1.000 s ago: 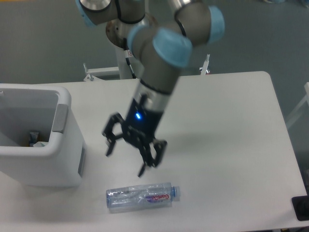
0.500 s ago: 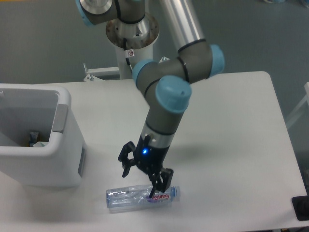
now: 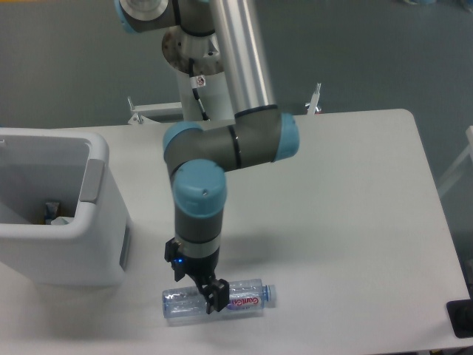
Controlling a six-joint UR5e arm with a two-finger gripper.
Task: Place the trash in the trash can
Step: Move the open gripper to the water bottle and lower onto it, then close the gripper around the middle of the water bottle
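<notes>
Only one printed item you can make out: purple-red label (image 3: 246, 301) on clear plastic bottle (image 3: 218, 302), lower centre of frame, lying on its side on tabletop (image 3: 347, 222). Red lettering on label, too small and blurred for you to read with certainty. Small white tag (image 3: 198, 80) on arm base, upper centre, carries dark mark, not legible. Nothing readable on white trash can (image 3: 59, 214) at left of frame.
</notes>
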